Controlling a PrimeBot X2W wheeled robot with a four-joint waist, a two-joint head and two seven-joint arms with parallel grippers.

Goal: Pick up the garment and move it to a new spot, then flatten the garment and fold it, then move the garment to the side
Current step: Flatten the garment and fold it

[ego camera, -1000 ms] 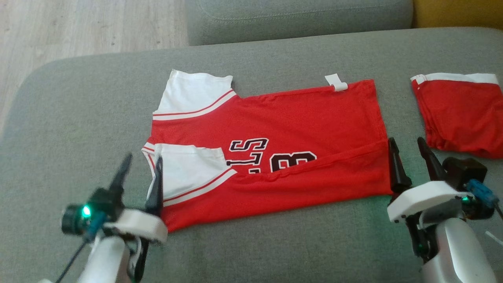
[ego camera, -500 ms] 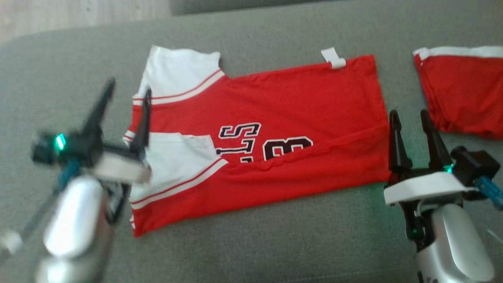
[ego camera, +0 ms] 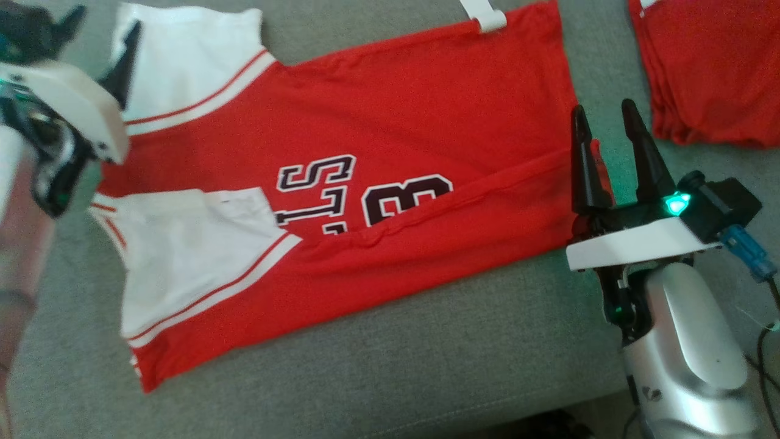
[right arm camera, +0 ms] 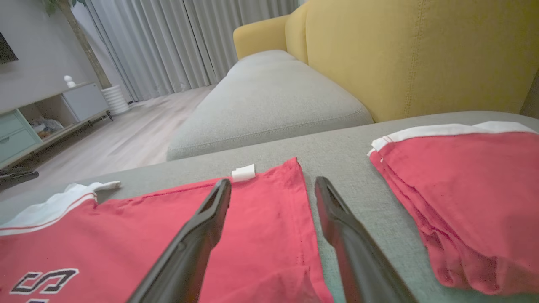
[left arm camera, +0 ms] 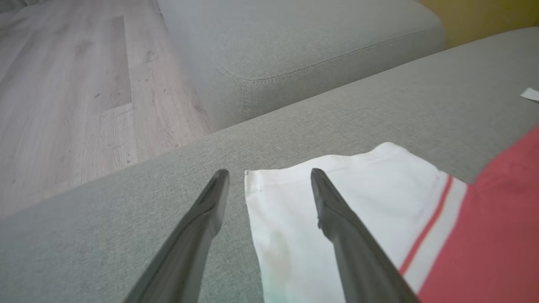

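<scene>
Closest to you, the risk is the folded-over strip (ego camera: 463,244) along the near edge of the garment (ego camera: 396,122). If you close on the right hem and catch only that top layer, the fold will probably peel open when you lift. A bite that is too deep could also pinch the cover of the sofa seat (ego camera: 426,366). Farther right, a second red piece (ego camera: 701,67) lies close beyond the right gripper (ego camera: 603,108), and a sideways swing could drag it along. At the far left, a shallow grip on the far sleeve (ego camera: 189,55) may slip, so one end would rise alone and the cloth would skew. The garment lies flat across the seat, collar end to the left. The right gripper is spread and holds nothing. It straddles the right hem, with one finger over red cloth and the other over bare cushion. The left gripper (left arm camera: 269,172) is likewise parted and empty, set across the far sleeve's outer corner with one finger over white fabric and one over the seat. You cannot tell whether any tip touches the cloth.
</scene>
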